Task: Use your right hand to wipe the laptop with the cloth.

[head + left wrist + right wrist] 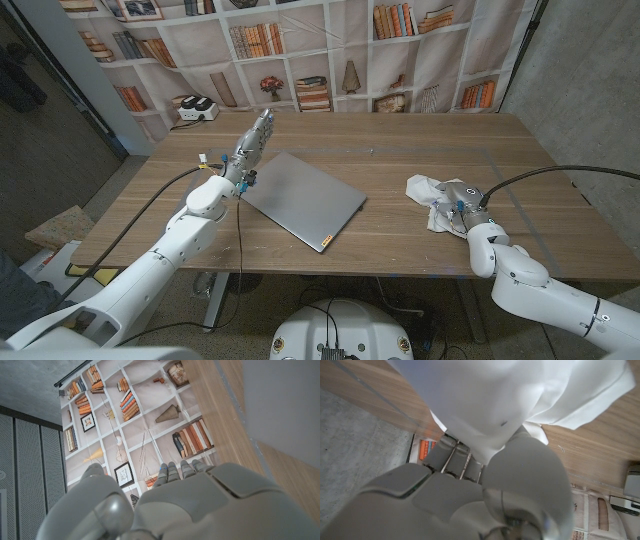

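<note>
1. A printed bookshelf backdrop [330, 60] hung behind the long wooden tabletop [400, 140].
2. The closed grey slab laptop [303, 198] lay left of centre, its lid down and not yet wiped.
3. The crumpled white cloth [425, 192] sat well apart from it, toward the right.
4. The right robot hand [462, 205] rested on the cloth, fingers pinching a fold: the grasping step. Next it had to lift and carry the cloth to the lid.
5. The left robot hand [255, 140] hovered empty beside the laptop, fingers straight.
</note>
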{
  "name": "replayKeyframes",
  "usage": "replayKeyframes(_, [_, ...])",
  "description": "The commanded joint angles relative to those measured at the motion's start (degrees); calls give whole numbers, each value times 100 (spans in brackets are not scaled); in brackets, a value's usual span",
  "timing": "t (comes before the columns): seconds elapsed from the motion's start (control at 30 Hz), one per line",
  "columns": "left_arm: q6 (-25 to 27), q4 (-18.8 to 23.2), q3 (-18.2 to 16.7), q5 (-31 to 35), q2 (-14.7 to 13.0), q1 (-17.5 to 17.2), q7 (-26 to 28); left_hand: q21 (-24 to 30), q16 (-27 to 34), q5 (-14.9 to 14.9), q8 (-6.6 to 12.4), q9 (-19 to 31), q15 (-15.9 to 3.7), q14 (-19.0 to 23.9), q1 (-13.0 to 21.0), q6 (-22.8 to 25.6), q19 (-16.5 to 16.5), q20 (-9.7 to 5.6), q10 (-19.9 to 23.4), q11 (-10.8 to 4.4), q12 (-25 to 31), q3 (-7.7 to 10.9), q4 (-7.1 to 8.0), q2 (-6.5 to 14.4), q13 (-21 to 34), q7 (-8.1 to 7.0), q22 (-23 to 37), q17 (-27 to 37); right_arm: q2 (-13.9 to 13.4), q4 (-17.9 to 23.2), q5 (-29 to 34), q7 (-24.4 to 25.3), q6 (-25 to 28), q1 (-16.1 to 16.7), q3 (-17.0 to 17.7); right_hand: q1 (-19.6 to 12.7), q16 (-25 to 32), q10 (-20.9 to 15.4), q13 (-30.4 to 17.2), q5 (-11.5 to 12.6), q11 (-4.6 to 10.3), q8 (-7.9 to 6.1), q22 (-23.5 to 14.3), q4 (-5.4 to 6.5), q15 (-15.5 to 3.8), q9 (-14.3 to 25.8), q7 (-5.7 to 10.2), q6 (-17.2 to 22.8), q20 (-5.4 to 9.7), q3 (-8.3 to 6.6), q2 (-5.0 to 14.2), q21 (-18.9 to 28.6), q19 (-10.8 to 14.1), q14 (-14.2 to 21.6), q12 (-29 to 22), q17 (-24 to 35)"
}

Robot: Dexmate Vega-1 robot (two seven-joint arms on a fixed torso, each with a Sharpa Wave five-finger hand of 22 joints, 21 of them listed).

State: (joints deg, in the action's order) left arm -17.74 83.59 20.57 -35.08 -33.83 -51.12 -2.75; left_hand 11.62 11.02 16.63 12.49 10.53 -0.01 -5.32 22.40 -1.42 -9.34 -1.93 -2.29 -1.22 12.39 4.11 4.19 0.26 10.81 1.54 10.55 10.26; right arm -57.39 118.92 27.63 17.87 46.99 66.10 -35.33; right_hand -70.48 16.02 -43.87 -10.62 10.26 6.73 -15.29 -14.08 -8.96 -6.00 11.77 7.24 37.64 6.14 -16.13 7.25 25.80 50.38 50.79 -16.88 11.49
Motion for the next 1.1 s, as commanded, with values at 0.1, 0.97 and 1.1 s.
replayKeyframes(0.1, [-88,25,-62,-1,-77,-15,-70,-17,-1,-31,-13,21,-10,2,15,55,-213,13,29,-11,-2,-17,20,10,9,16,10,28,134,-164,-36,671,-497,105,200,-505,253,-774,-44,-20,35,-77,-252,-6,-792,99,39,640,638,254,-8,748,632,950,-121,85])
replayKeyframes(0.97, [-4,216,-77,42,-164,-73,-7,-7,-6,-52,-38,21,-15,4,43,51,-209,18,37,-16,-14,-38,6,10,10,19,9,25,-141,719,-421,699,-1201,525,889,-679,529,-1702,-598,-12,278,-325,-560,122,-760,539,57,1643,670,517,65,1794,869,2217,-650,245])
replayKeyframes(1.1, [26,251,-41,71,-197,-61,-58,-6,-8,-55,-42,22,-15,4,51,50,-209,18,41,-9,-15,-40,2,11,10,19,9,24,-173,828,-544,676,-1507,605,1021,-674,516,-1717,-638,-10,278,-324,-564,128,-757,556,63,1658,670,529,68,1826,855,2224,-678,237])
